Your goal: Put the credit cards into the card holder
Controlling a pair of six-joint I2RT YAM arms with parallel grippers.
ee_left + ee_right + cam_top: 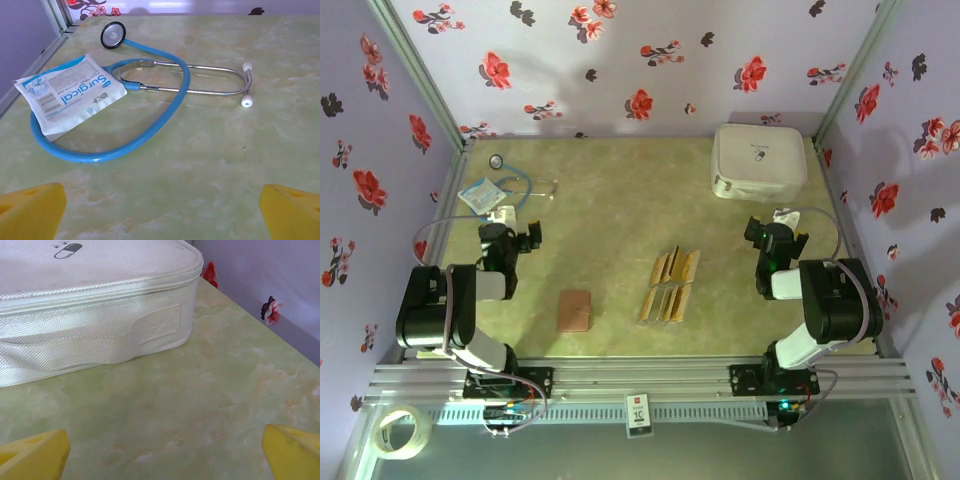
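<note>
Several tan credit cards lie in two rows on the table's middle, slightly right of centre. The reddish-brown card holder lies flat to their left, near the front edge. My left gripper rests at the left, behind the holder, open with nothing between its yellow fingertips. My right gripper sits at the right, open and empty, its yellow fingertips wide apart over bare table. Both grippers are well clear of the cards and the holder.
A blue stethoscope and a white surgical packet lie at the back left. A large white zippered case stands at the back right. Flowered walls close three sides. A tape roll sits below the front rail.
</note>
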